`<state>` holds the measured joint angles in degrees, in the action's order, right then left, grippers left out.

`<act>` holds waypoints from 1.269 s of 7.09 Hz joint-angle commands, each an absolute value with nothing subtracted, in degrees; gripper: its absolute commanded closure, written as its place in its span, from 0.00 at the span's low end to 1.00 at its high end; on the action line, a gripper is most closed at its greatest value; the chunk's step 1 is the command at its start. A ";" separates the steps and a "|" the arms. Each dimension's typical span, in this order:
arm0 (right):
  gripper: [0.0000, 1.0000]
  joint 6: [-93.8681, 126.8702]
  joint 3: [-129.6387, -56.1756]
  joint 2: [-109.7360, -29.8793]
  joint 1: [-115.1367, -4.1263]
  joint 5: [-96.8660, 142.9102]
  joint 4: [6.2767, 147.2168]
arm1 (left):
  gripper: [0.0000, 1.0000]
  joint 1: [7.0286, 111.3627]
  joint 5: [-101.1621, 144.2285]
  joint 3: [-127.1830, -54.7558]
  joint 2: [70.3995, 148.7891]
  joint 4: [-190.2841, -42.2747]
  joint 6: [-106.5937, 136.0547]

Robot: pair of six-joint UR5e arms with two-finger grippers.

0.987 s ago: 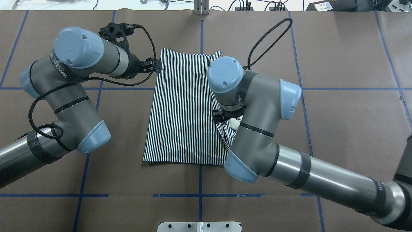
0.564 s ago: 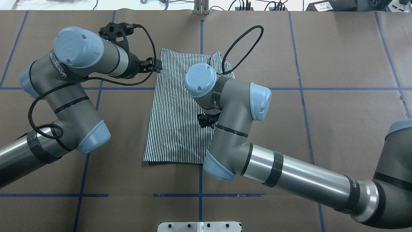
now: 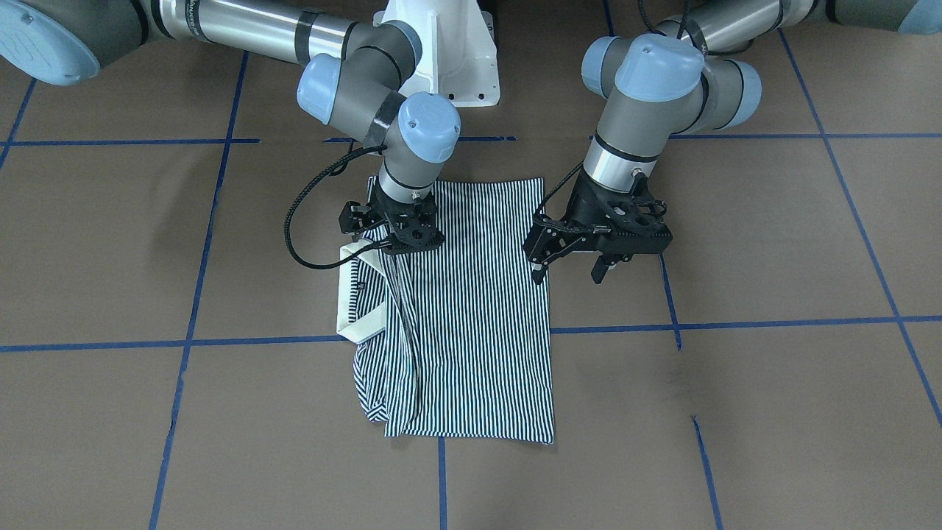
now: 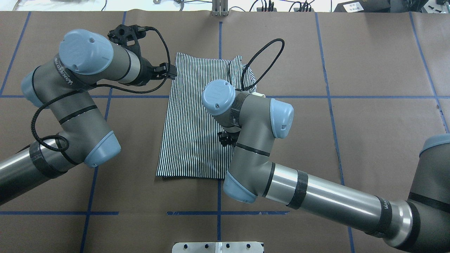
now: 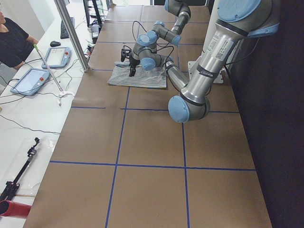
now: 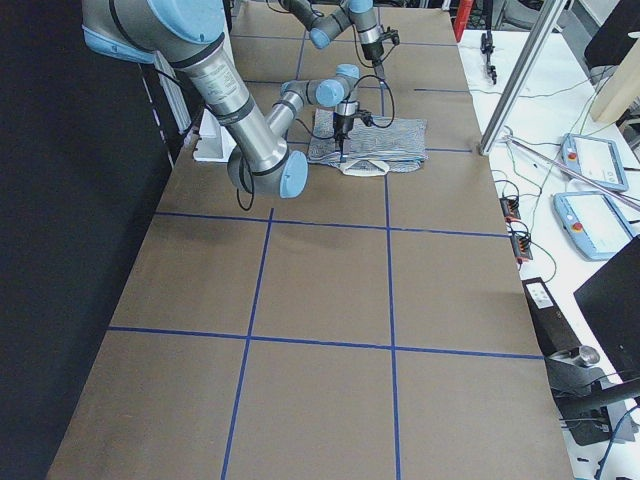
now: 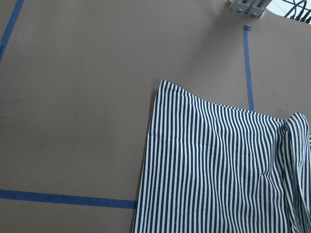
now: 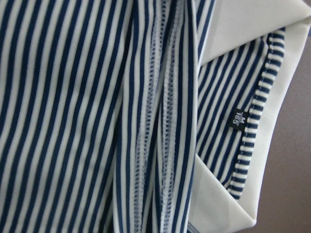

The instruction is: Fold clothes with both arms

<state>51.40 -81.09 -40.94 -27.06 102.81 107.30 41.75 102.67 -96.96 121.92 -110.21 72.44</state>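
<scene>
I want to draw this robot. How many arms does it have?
2. The left arm reaches to the left edge of the striped shirt; the right arm bends over the shirt's right side. No arm seems to be hidden.

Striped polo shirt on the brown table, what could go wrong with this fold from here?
1. The right gripper is still open just above the navy-and-white striped polo shirt; if it pinches only a narrow ridge, the fabric may slip out.
2. The plain cream collar pokes out beyond the folded side, so it could end up bunched.
3. The left gripper hangs open at the opposite edge, gripping nothing, so the shirt may slide with the pull.
</scene>
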 commanded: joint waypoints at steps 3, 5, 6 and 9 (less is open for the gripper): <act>0.00 49.31 -80.42 -41.48 -29.35 102.66 107.31 | 0.00 41.66 102.66 -97.03 121.99 -110.21 72.51; 0.00 46.51 -81.81 -44.80 -32.50 102.92 107.40 | 0.00 41.66 102.66 -97.12 122.34 -110.21 72.60; 0.00 42.40 -88.96 -50.91 -35.13 102.92 107.84 | 0.00 41.66 102.66 -97.12 122.34 -110.21 72.60; 0.00 39.46 -92.22 -50.31 -38.48 104.06 106.36 | 0.00 41.66 102.83 -97.21 122.52 -110.04 72.60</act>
